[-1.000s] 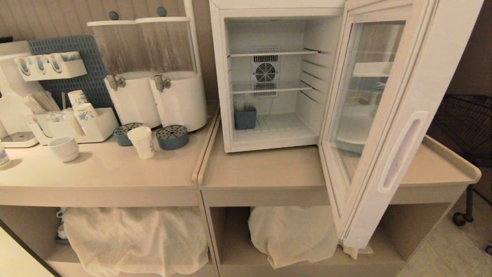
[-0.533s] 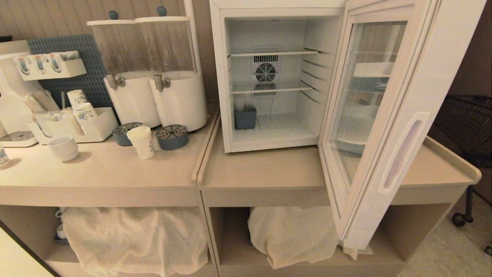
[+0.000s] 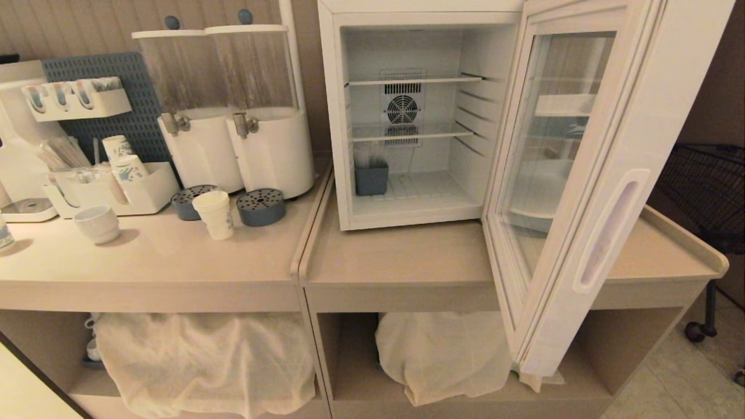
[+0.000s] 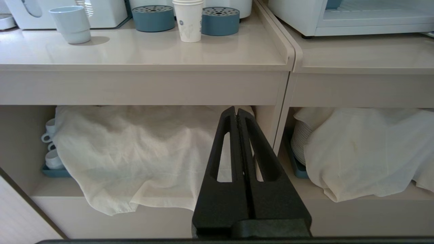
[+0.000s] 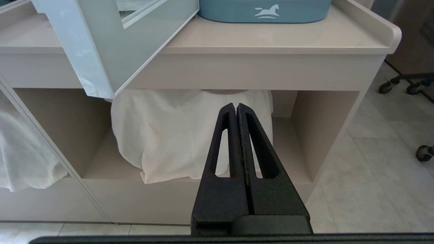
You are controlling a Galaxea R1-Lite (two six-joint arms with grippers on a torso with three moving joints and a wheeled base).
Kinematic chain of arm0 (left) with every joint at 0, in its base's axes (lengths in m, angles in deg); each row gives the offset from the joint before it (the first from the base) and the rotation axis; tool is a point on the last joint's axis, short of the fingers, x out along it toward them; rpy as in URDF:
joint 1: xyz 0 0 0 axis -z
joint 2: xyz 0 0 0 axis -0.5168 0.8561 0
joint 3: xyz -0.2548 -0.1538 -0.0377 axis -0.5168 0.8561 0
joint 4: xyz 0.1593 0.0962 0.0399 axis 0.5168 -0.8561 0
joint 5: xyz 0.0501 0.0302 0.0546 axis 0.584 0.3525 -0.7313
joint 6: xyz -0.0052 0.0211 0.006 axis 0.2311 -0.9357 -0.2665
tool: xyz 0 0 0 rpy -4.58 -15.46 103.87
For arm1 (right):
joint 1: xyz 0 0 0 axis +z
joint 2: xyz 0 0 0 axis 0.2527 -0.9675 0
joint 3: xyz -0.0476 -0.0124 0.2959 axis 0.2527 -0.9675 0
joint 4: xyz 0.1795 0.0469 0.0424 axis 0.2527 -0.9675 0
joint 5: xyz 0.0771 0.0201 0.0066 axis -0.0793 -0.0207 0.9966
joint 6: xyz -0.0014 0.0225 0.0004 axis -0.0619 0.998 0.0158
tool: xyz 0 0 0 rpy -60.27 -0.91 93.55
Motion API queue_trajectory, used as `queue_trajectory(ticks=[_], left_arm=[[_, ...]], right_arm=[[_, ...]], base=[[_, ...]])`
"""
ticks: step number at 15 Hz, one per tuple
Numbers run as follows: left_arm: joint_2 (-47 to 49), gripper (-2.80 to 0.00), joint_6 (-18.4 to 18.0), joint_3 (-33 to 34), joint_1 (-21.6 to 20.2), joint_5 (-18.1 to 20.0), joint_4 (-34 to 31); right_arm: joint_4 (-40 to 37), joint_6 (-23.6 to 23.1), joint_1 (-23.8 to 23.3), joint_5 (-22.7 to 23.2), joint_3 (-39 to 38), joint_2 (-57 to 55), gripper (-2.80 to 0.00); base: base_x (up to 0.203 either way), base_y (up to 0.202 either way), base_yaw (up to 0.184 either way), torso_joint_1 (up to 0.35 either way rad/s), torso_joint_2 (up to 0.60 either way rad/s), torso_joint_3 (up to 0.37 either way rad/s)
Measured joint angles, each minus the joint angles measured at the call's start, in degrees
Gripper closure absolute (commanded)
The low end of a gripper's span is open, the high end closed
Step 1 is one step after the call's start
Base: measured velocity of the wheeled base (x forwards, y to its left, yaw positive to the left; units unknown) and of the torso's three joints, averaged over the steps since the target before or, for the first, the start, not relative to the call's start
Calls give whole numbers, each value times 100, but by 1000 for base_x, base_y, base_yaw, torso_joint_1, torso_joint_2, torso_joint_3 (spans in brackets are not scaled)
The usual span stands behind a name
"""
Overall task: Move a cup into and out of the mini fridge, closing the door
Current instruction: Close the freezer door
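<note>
A: Where is the cup [image 3: 214, 215] sitting?

B: It is standing upright on the left tabletop [image 3: 151, 262], just in front of two round blue grated trays [image 3: 261, 207] and well apart from the mini fridge [image 3: 407, 116].

A: And the fridge?

B: It is standing on the right tabletop with the door [image 3: 582, 174] hanging wide open toward the right. A small blue bin [image 3: 371, 177] is sitting on its floor.

A: What are the pincers doing?

B: The left pincer [image 4: 236, 112] is hanging low, facing the cloth-draped lower shelf [image 4: 135, 152], its jaws pressed together and gripping nothing. The right pincer [image 5: 236, 107] is doing likewise below the open door's corner, closed and empty.
</note>
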Motion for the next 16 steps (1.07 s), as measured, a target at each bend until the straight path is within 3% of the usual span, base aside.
queue_trajectory(ticks=[6,8,10,16], left_arm=[[0,0,0,0,-3,-2,-1],[0,0,0,0,-3,-1,-1],[0,0,0,0,-3,-2,-1],[0,0,-1,0,-3,-2,0]], right_arm=[[-1024,379,-2,400,1223,-24,0],[-972,490,-2,476,1576,-294,0],[-721,611,70,532,2074,-857,0],[-376,679,979,771,4085,-3204,0]], base=[[0,0,0,0,0,0],[0,0,0,0,0,0],[0,0,0,0,0,0],[0,0,0,0,0,0]])
